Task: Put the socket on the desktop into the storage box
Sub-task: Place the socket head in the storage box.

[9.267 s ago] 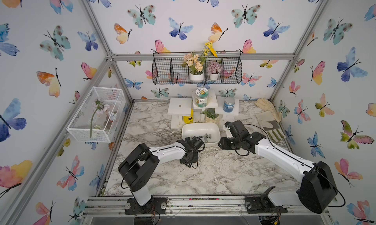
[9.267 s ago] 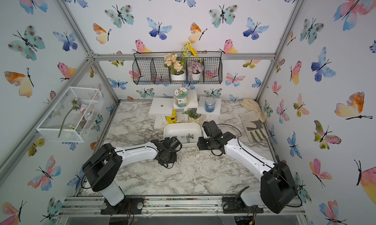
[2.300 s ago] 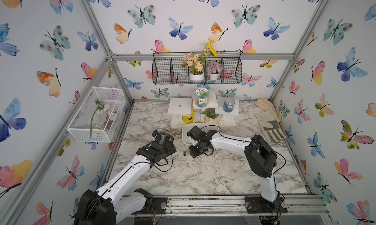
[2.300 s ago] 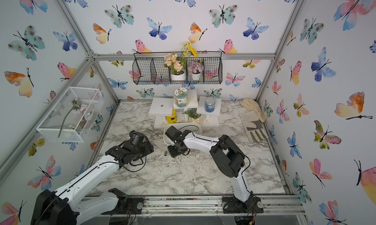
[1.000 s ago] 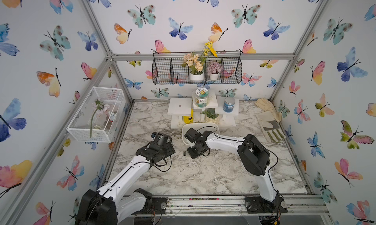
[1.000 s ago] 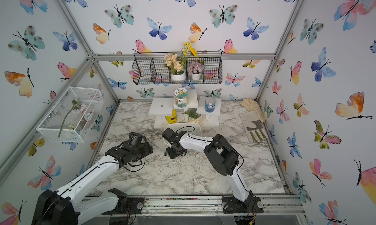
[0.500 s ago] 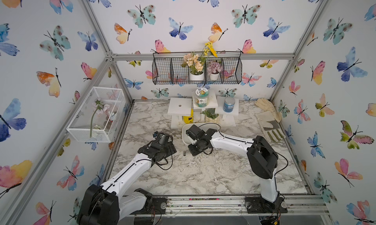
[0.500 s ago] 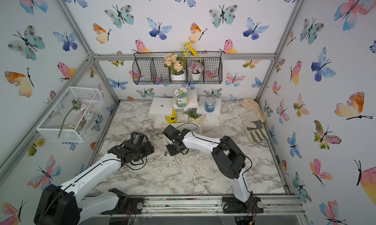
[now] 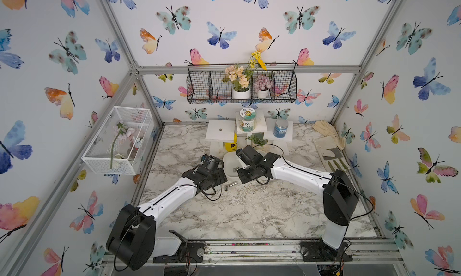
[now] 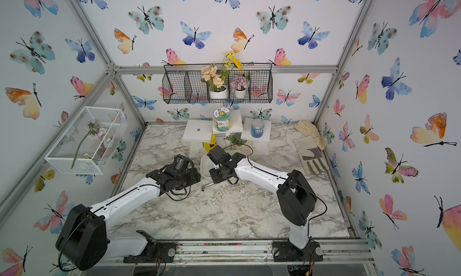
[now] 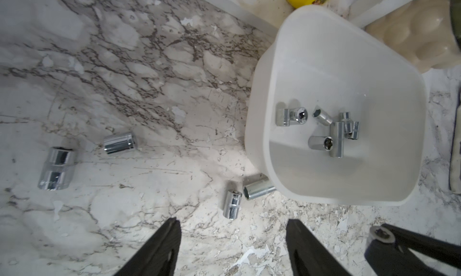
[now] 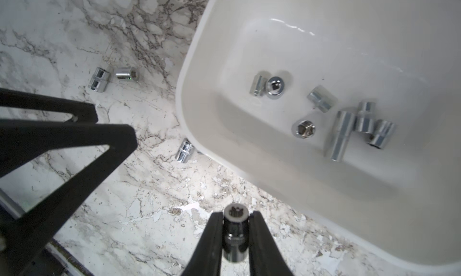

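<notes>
My right gripper (image 12: 235,216) is shut on a dark chrome socket (image 12: 235,237), held just above the desktop (image 12: 139,212) beside the near rim of the storage box (image 12: 189,87). The white tub holds several sockets (image 12: 341,135). My left gripper (image 11: 233,225) is open and empty, hovering over the marble in front of two loose sockets (image 11: 232,204) (image 11: 258,187) that lie against the box (image 11: 257,112). Two more sockets (image 11: 119,143) (image 11: 57,168) lie farther off. In both top views the two grippers (image 9: 219,175) (image 10: 215,176) meet at the box's front-left corner.
White stands with jars (image 9: 247,122) and a yellow object (image 9: 230,145) sit right behind the box. Work gloves (image 9: 329,137) lie at the back right. A wire cage (image 9: 117,140) hangs on the left wall. The left gripper's fingers (image 12: 74,137) are close beside my right gripper.
The right arm's elbow has swung right and its gripper, still holding the socket, has shifted slightly toward the box. The left gripper has edged closer to the box, still open.
</notes>
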